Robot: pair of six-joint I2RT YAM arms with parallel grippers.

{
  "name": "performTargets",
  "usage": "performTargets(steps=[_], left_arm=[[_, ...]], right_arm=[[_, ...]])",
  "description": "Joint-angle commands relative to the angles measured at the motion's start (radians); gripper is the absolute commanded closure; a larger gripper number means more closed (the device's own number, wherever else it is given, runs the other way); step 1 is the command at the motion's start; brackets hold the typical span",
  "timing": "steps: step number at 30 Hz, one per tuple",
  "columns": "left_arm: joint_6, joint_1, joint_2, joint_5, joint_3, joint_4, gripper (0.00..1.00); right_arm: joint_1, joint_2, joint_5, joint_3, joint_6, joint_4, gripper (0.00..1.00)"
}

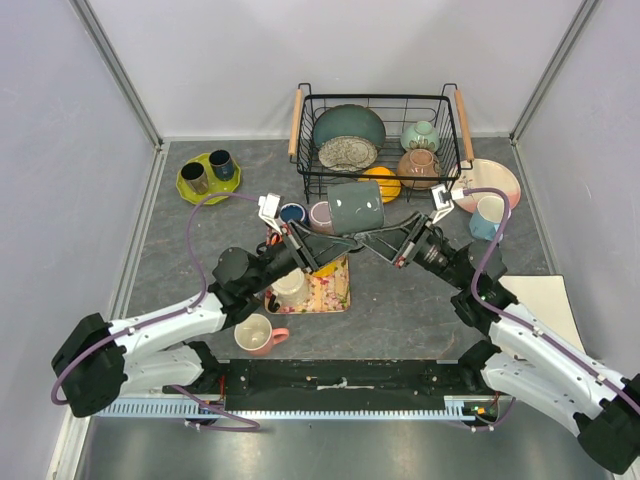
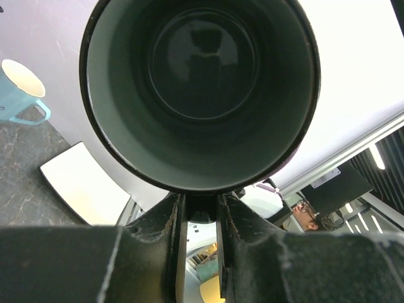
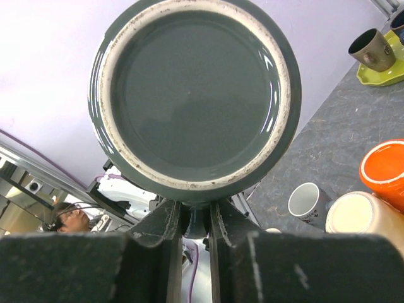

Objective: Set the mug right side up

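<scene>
A dark green mug hangs on its side in the air above the middle of the table. Its mouth faces the left wrist camera, which looks straight into its dark inside. Its base, with a pale unglazed ring, faces the right wrist camera. My left gripper comes in from the lower left and is shut on the mug's handle, seen between its fingers. My right gripper comes in from the right and is shut on the same handle.
A black wire dish rack with bowls stands at the back. A yellow-green plate with two mugs sits back left. A cream mug stands on a floral tray, a pink mug near the front. A light blue mug sits at the right.
</scene>
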Motion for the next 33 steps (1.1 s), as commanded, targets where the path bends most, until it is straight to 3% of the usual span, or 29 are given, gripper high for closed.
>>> performTargets(steps=[1, 6, 9, 13, 16, 24, 29, 33], left_arm=[[0.045, -0.056, -0.012, 0.231, 0.019, -0.017, 0.98], [0.093, -0.052, -0.052, 0.178, -0.004, -0.080, 0.94], [0.099, -0.046, -0.075, 0.147, -0.021, -0.089, 0.82], [0.106, -0.037, -0.098, 0.131, -0.032, -0.103, 0.58], [0.108, -0.025, -0.129, 0.128, -0.043, -0.122, 0.47], [0.174, -0.005, -0.311, 0.049, -0.107, -0.312, 0.39], [0.258, 0.000, -0.492, -0.045, -0.118, -0.580, 0.37], [0.307, 0.000, -0.646, -0.264, -0.113, -0.815, 0.37]], right_arm=[[0.010, 0.032, -0.004, 0.091, -0.107, -0.042, 1.00], [0.010, 0.009, 0.020, 0.112, -0.199, -0.164, 1.00], [0.010, 0.000, 0.023, 0.114, -0.211, -0.185, 1.00], [0.010, -0.016, 0.025, 0.120, -0.229, -0.208, 1.00], [0.010, -0.030, 0.035, 0.143, -0.255, -0.265, 1.00], [0.010, -0.080, 0.075, 0.232, -0.436, -0.487, 1.00], [0.010, -0.079, 0.123, 0.339, -0.608, -0.740, 1.00], [0.011, -0.044, 0.157, 0.406, -0.743, -0.884, 1.00]])
